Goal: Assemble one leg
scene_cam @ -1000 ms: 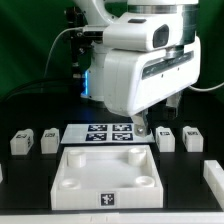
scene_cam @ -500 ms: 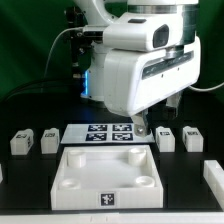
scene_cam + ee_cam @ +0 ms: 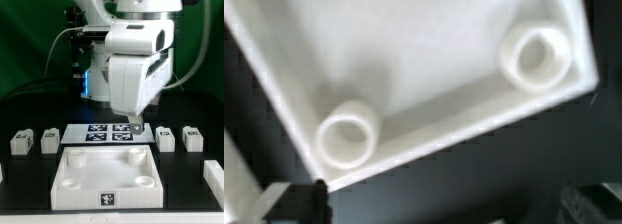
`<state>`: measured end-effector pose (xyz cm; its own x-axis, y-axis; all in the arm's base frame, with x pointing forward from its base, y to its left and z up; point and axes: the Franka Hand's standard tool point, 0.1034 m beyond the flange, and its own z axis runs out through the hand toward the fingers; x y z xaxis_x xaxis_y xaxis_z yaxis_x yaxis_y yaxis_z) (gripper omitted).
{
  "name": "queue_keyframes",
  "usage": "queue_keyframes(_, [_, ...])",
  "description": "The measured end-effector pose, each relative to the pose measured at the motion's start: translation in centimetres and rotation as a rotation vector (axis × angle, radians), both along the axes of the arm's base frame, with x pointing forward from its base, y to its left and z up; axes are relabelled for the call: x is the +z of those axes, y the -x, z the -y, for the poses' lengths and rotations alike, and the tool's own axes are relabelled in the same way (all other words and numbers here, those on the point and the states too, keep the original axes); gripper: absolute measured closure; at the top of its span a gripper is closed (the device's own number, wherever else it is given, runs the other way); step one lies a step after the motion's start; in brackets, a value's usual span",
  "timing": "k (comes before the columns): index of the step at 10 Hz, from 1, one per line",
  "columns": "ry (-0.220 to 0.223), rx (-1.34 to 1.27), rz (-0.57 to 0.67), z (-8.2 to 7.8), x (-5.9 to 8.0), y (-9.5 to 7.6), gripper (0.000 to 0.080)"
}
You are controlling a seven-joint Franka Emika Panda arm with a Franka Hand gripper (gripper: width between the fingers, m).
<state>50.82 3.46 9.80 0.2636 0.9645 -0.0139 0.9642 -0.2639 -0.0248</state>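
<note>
Several small white legs with tags lie on the black table: two at the exterior view's left (image 3: 22,141) (image 3: 49,140) and two at its right (image 3: 166,138) (image 3: 192,137). The large white tray-like panel (image 3: 105,170) with round corner sockets lies in the front middle. It also fills the wrist view (image 3: 420,70), with two sockets showing. My gripper (image 3: 135,128) hangs low over the far right end of the marker board (image 3: 100,132), just behind the panel. In the wrist view the gripper (image 3: 446,205) is open and empty, its dark fingers (image 3: 304,200) wide apart.
A white bar shows at the right edge beside the panel, and a white part (image 3: 1,172) at the left edge. The arm's bulky white body (image 3: 135,60) looms over the table's back. Cables hang behind it.
The arm's wrist has turned and shifted toward the exterior view's left. The gripper now points down over the marker board's right end. No part has moved.
</note>
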Motion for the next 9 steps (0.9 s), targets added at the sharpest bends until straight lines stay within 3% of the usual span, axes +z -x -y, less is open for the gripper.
queue_keyframes(2, [-0.012, 0.226, -0.007, 1.6, -2.0, 3.8, 0.0150])
queue_keyframes(4, [-0.023, 0.264, -0.004, 3.0, -4.1, 5.6, 0.0150])
queue_keyframes(7, [-0.040, 0.231, 0.001, 5.0, -7.6, 6.7, 0.0150])
queue_keyframes(9, [-0.046, 0.219, -0.003, 5.2, -8.8, 6.5, 0.0150])
